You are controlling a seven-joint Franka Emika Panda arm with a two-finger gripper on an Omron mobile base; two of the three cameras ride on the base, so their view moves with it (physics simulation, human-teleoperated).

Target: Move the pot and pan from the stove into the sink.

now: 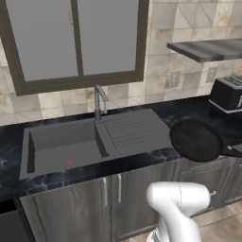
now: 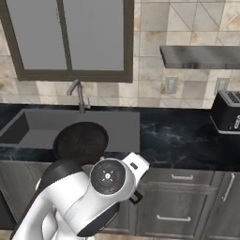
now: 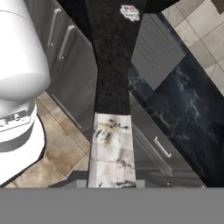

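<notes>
While our tool (image 3: 111, 186) grips the pan (image 1: 196, 140) by its handle, it hangs beside the sink (image 1: 66, 146).

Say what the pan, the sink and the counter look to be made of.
Pan: matte black, finely speckled, probably coated metal. Sink: flat dark grey with no shine, perhaps composite or matte metal. Counter: glossy black with pale veins, likely polished marble or granite.

Both base views look forward and down from behind the arm, sharing the rectangular dark-grey recessed sink (image 1: 66, 146) and black marbled bench (image 2: 178, 136). The hand view sits close along the long dark pan handle (image 3: 111, 65), facing the bench.
</notes>
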